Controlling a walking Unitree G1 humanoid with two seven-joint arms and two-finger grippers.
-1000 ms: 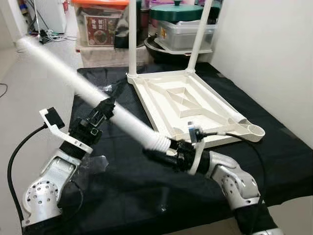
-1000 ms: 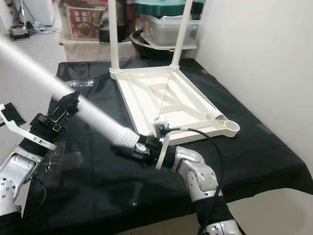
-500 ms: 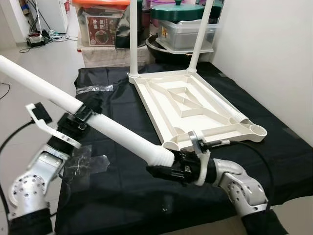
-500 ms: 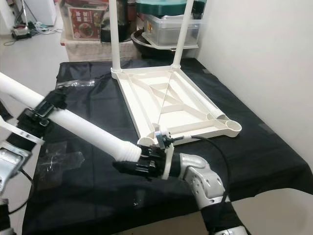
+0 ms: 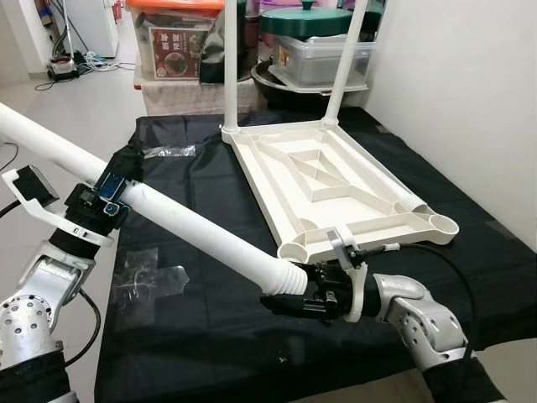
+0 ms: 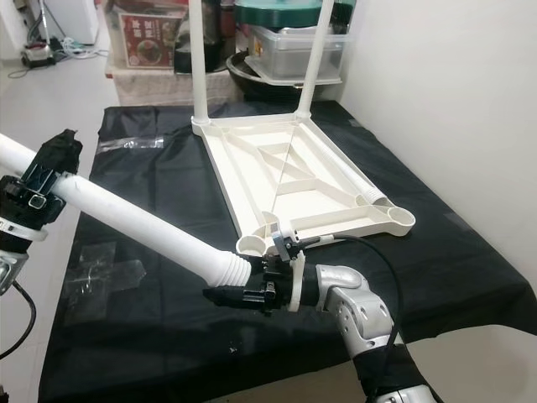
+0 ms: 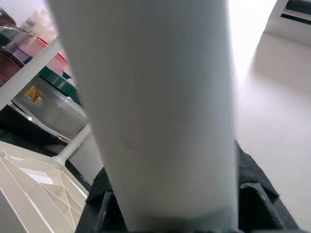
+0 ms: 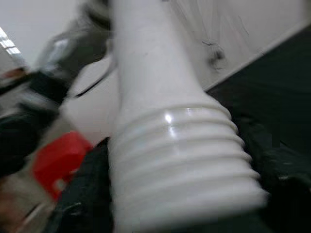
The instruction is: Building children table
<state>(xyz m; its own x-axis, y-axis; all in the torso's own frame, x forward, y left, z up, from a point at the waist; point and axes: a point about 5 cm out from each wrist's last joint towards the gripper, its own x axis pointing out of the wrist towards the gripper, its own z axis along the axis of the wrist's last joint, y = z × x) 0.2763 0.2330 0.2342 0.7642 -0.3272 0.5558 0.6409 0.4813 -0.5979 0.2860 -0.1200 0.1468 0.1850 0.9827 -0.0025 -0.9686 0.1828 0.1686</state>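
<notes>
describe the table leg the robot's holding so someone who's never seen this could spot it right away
On the black cloth lies an upturned white tabletop with two legs standing at its far corners. The held leg is the loose white tube slanting across the cloth's left side, gripped by both grippers, threaded end nearest the tabletop.

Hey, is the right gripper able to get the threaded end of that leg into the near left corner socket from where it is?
Probably yes. The right gripper holds the table leg by its threaded end, close beside the empty socket on the upturned tabletop. Nothing lies between them, though the leg would need tilting upright.
</notes>
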